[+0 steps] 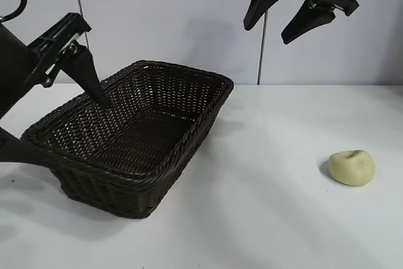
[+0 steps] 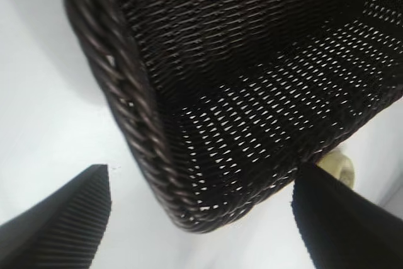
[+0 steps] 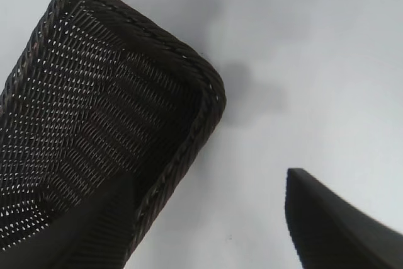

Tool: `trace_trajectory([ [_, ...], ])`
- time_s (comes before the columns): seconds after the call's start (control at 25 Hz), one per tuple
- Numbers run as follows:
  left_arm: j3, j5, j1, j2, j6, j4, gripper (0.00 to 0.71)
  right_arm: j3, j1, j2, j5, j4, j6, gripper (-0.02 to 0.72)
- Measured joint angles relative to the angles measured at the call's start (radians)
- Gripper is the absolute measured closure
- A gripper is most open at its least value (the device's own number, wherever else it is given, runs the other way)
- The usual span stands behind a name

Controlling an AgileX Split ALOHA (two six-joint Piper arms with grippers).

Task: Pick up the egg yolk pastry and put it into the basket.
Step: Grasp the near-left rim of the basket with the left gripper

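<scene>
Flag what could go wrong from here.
The left gripper straddles the basket rim with open jaws; it may snag or drag the basket. The egg yolk pastry lies far off on the table, untouched. Rounded, it could roll when the open right gripper, high above, descends.

A white table [image 1: 264, 218] carries everything here. Two things lie on it. A big dark brown woven basket [image 1: 135, 184] sits on the left part of the table, with its long side running back toward the wall. A small round pale yellow egg yolk pastry [image 1: 352, 167] sits on the right part, well apart from the basket. The pastry has a little dent on top. The basket looks empty inside, though its near corner is hard to see into.
</scene>
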Motion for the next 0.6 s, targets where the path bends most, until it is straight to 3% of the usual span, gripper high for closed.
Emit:
trace_trajectory([
  [0.6,0.005,-0.115,0.000,0.176,-0.057,0.084,0.136,0.000,0.000,0.000,0.002,-0.010,0.000,0.209],
])
